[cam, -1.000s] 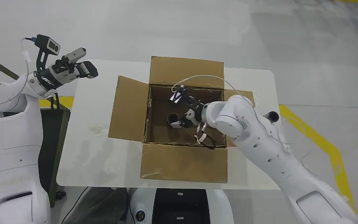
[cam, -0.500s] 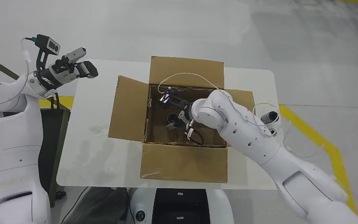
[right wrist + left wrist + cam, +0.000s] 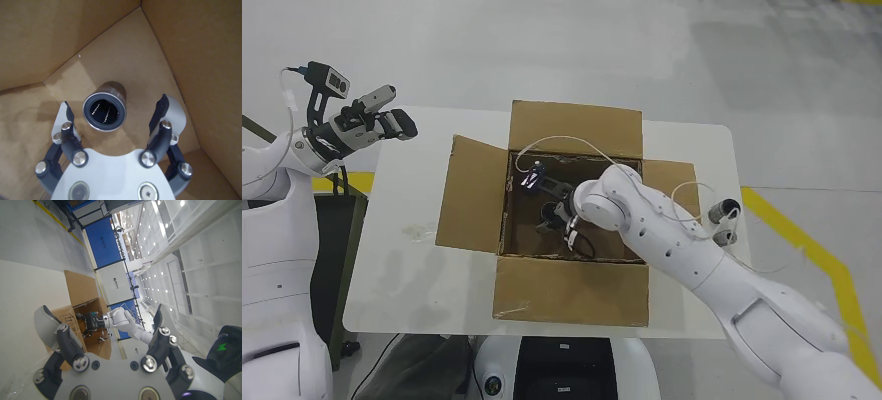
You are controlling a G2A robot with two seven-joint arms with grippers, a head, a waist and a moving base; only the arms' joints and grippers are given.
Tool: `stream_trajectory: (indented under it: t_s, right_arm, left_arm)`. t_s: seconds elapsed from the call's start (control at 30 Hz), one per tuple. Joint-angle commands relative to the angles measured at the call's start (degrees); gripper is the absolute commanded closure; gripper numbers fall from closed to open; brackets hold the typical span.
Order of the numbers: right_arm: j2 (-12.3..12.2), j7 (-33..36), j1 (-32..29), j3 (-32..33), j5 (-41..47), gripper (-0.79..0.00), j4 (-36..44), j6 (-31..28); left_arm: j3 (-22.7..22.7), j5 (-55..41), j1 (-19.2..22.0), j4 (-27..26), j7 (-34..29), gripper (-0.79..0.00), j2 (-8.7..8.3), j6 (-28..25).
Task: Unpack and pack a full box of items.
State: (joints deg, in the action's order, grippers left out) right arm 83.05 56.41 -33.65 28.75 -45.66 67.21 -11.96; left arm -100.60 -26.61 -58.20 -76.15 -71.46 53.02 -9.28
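The open box stands on the worktop. On the box floor the cylinder stands upright, with its long axis pointing at my right tool, which hangs wide open directly above it. The left tool, also open, is well apart. Compared with one second ago, the right arm has swung toward the left tool's side.

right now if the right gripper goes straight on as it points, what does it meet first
Likely the metal cylinder standing in the cardboard box, its open end facing the open right gripper; how far is unclear.
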Motion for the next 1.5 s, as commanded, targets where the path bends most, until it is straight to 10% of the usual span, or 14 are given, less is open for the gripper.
stream_trajectory:
  t_s: [0.0,0.13,0.17,0.27,0.8,1.47]
  right_arm:
    - [0.29,0.06,0.14,-0.08,0.12,-0.785,-0.70,-0.29]
    - [0.85,-0.02,0.34,-0.11,0.39,-0.631,-1.89,-0.94]
    - [0.96,0.08,0.35,-0.13,0.42,-0.369,-2.16,-1.14]
    - [1.24,0.55,0.34,-0.13,0.42,0.000,-2.71,-1.69]
    - [-1.26,4.88,-3.79,6.21,-1.39,0.000,8.32,-1.59]
    - [-9.26,10.93,-24.87,28.86,-2.76,0.000,41.16,0.55]
  left_arm:
    - [0.00,0.00,0.00,0.00,0.00,-0.785,0.00,0.00]
    - [0.00,0.00,0.00,0.00,0.00,-0.785,0.00,0.00]
    - [0.00,0.00,0.00,0.00,0.00,-0.785,0.00,0.00]
    - [0.00,0.00,0.00,0.00,0.00,-0.785,0.00,0.00]
    - [0.00,0.00,0.00,0.00,0.00,-0.785,0.00,0.00]
    - [0.00,0.00,0.00,0.00,0.00,-0.785,0.00,0.00]
